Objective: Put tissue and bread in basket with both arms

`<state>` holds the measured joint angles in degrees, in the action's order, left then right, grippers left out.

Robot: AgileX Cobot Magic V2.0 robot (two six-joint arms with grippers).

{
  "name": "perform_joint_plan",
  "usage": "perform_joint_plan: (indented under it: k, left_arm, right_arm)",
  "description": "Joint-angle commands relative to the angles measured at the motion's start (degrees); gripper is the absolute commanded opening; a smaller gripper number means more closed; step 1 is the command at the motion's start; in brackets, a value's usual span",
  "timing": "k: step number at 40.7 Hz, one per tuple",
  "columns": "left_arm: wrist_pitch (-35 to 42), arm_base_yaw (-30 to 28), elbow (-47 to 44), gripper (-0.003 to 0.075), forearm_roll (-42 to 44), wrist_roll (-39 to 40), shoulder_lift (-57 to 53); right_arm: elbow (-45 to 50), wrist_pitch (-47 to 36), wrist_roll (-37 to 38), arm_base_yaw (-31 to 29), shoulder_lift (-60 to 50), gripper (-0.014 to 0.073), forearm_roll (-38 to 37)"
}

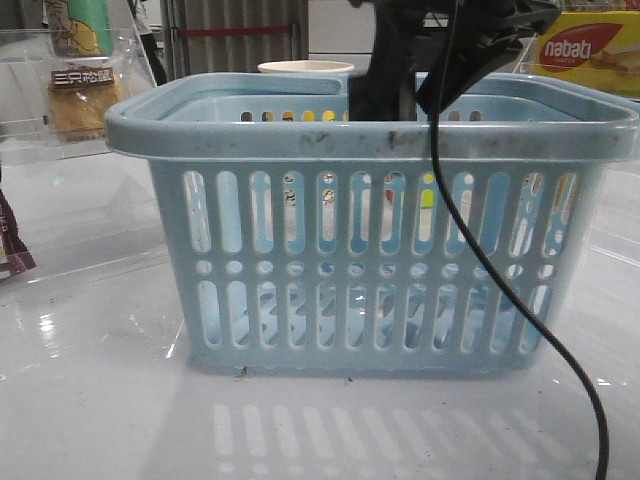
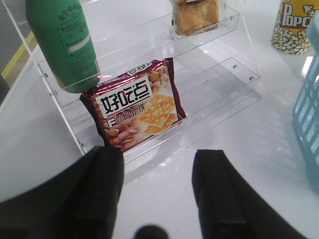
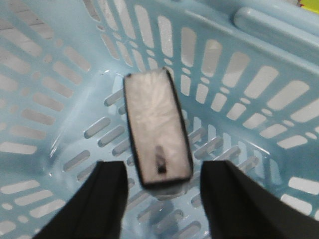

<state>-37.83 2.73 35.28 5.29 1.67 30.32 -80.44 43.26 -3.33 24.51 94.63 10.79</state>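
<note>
Light-blue basket [image 3: 279, 89] is receiving the tissue pack [image 3: 157, 130], still falling toward its floor under my right end effector [image 3: 162, 199], wide and empty. Bread [image 2: 195, 15] waits on the acrylic shelf [image 2: 219, 64]; my left end effector [image 2: 158, 184], also wide, hovers nearby.
</note>
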Motion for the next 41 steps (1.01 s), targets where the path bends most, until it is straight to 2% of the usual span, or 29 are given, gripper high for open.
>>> perform_joint_plan:
  k: [1, 6, 16, 26, 41]
  left_arm:
    - [4.0, 0.5, 1.6, 0.0382, 0.0, 0.2, 0.6]
    - [4.0, 0.5, 1.6, 0.0382, 0.0, 0.2, 0.6]
    - [4.0, 0.5, 1.6, 0.0382, 0.0, 0.2, 0.6]
    - [4.0, 0.5, 1.6, 0.0382, 0.0, 0.2, 0.6]
    - [4.0, 0.5, 1.6, 0.0382, 0.0, 0.2, 0.6]
  right_arm:
    - [-1.5, -4.3, -0.4, 0.0, -1.7, 0.0594, -1.4]
    - [-1.5, -3.9, -0.4, 0.0, -2.4, 0.0593, -4.0]
    - [-0.2, -2.6, -0.4, 0.0, -10.3, 0.0593, -4.3]
    - [7.9, -2.9, -3.1, 0.0, -24.7, 0.0593, -4.4]
    - [21.5, -2.4, -3.1, 0.0, -43.1, 0.0593, -4.4]
